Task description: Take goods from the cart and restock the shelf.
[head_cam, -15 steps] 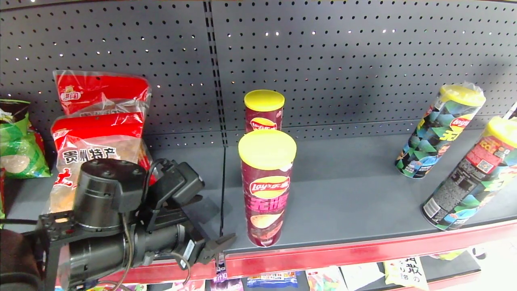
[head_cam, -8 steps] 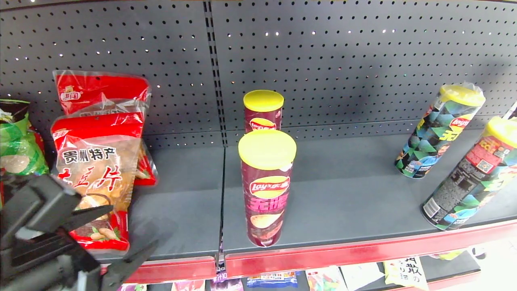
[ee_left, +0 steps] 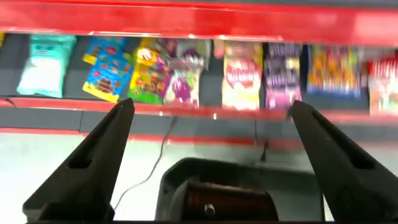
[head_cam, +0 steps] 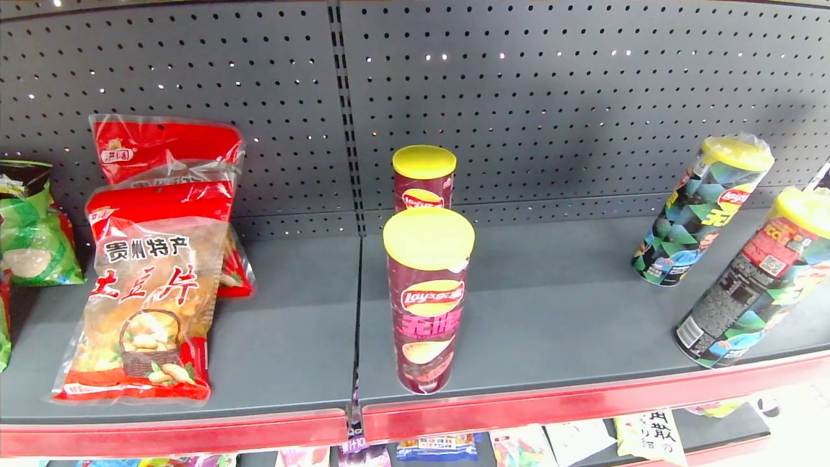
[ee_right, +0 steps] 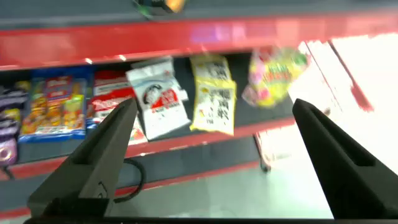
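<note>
- Left fingers (ee_left: 93, 168): dark grey tapered wedges.
- Between them, a rounded black housing (ee_left: 217, 190) with one small screw (ee_left: 210, 210).
- Right fingers (ee_right: 99, 162): matching dark grey wedges.

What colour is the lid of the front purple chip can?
Yellow. The round plastic lid of the front purple can shows best in the head view.

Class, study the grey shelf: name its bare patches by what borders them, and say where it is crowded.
Widest bare patch: shelf between the purple cans and the patterned cans. A narrower one lies between the red bags and the purple cans. Crowded: the left end, where red bags overlap beside the green bag.
</note>
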